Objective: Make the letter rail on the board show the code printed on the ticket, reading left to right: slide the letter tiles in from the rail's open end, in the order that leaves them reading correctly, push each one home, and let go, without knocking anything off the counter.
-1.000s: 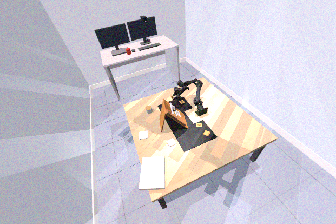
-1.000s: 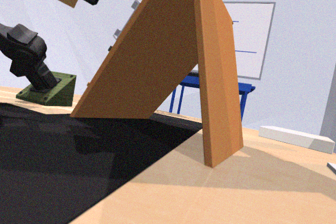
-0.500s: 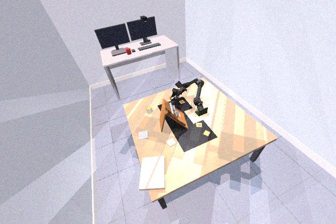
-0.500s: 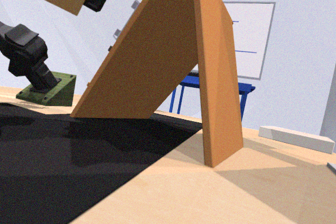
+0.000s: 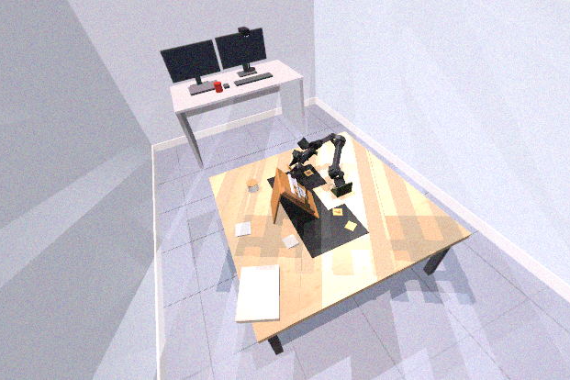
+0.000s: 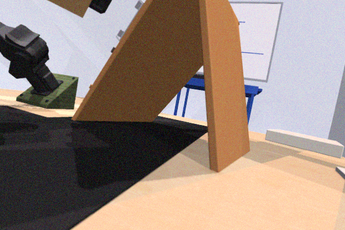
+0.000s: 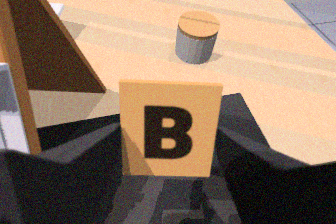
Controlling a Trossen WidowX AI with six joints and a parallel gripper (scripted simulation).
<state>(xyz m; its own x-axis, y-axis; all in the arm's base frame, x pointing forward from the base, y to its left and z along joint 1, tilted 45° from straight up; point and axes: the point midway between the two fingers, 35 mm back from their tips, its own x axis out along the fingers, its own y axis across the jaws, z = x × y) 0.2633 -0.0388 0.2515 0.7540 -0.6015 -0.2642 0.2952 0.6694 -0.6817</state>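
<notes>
My gripper point(image 5: 290, 170) point(image 7: 170, 131) is shut on the letter tile B point(image 7: 167, 150), which faces the wrist camera upright. It is held in the air beyond the far end of the leaning wooden board point(image 5: 315, 212) point(image 6: 155, 55). A pale letter rail point(image 7: 10, 107) is on the board's face, at the left edge of the wrist view, beside the held tile and apart from it. What the rail and ticket read cannot be made out. One loose tile point(image 5: 308, 173) lies near the arm; two more tiles point(image 5: 338, 211) point(image 5: 351, 226) lie on the near part of the black mat point(image 5: 322, 240) point(image 6: 30, 172).
A grey cylinder with a wooden top point(image 5: 252, 185) point(image 7: 196, 45) stands behind the board. Two small white pads point(image 5: 242, 229) point(image 5: 290, 241) and a large white slab point(image 5: 259, 294) lie on the table. The arm's green base point(image 5: 342, 189) point(image 6: 67, 90) is on the board's front side.
</notes>
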